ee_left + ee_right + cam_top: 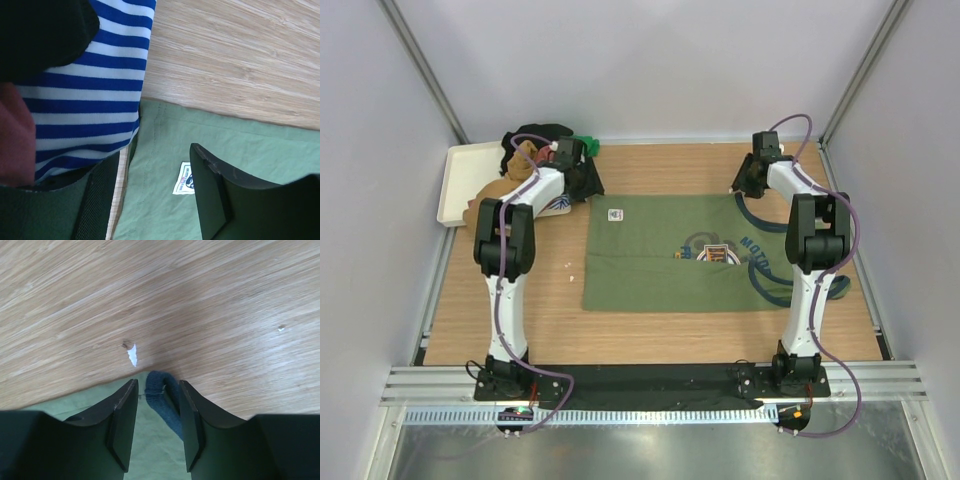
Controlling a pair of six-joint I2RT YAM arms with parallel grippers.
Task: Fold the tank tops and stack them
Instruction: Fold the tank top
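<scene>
Olive tank top (pixel 640 250), navy-trimmed, partly folded

Wooden table (pixel 650 165) bears olive tank top (pixel 650 265); cream tray (pixel 460 185) at left.

Olive tank top (pixel 660 265), mid-frame: olive green w/ navy trim (pixel 162 400); chest print orange, white + navy. Striped top (pixel 90 90), upper left: royal blue + white bands. Red top (pixel 15 135), left edge: dull red. Pile of tops (pixel 525 152), upper left: black, mustard brown, bright green. Tray (pixel 455 190): cream. Counter (pixel 650 170): pale wood grain. Left pincer (pixel 152 152) + right pincer (pixel 158 385): black.
</scene>
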